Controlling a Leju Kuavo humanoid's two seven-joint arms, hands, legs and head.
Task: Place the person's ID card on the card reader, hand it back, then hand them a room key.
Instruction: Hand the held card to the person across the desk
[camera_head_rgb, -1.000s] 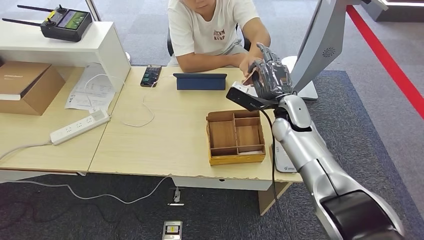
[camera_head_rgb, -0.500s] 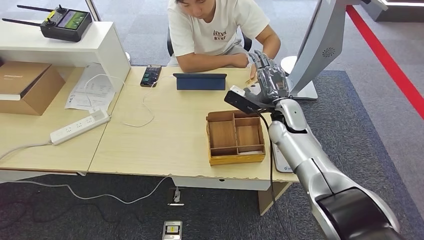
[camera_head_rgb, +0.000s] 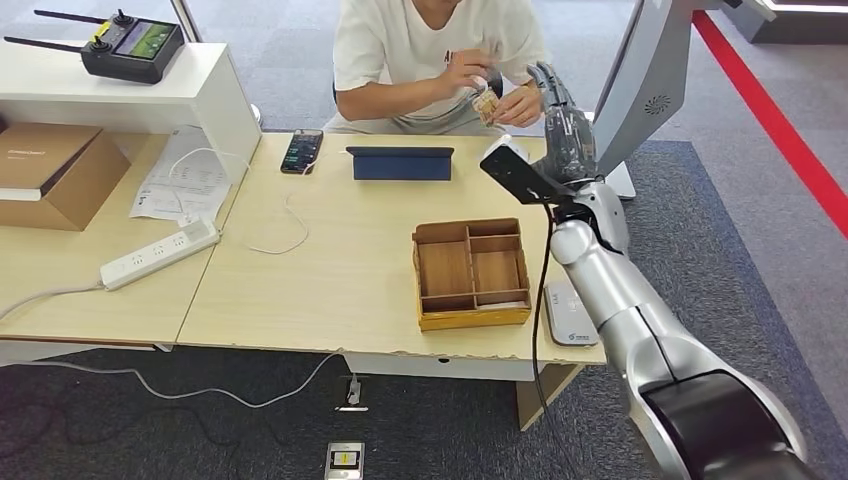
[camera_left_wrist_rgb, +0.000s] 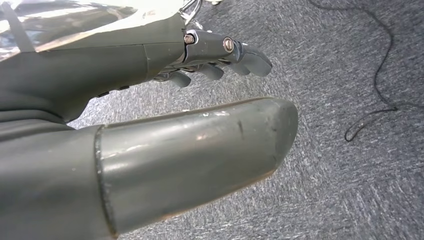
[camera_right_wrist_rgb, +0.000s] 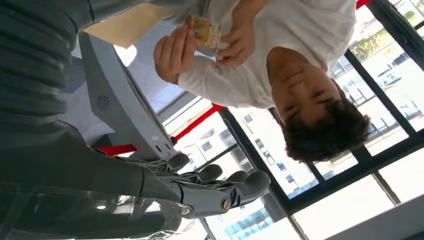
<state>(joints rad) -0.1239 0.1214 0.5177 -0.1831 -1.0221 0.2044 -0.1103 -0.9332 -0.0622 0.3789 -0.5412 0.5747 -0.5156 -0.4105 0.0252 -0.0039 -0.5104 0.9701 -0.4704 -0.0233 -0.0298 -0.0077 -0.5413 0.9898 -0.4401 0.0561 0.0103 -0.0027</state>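
ID card (camera_head_rgb: 487, 104), one small tan card, sits near the top centre of the head view in both hands of one seated person (camera_head_rgb: 420, 45), while the robot's right hand (camera_head_rgb: 563, 125) is raised just right of it with fingers straight and empty, above one wooden tray (camera_head_rgb: 471, 274) and one white card reader (camera_head_rgb: 569, 314) at the desk's lower right edge. Left wrist view: one left hand (camera_left_wrist_rgb: 150, 100) with fingers apart, empty, over grey carpet (camera_left_wrist_rgb: 350, 165). Right wrist view: the card appears at top centre between the person's two hands, and the right hand's fingers (camera_right_wrist_rgb: 240, 186) lie extended along the lower middle, holding nothing.

My right hand (camera_head_rgb: 565, 125) is raised at the far right, fingers extended, empty. My left hand (camera_left_wrist_rgb: 150, 125) hangs low, empty, fingers loosely apart.
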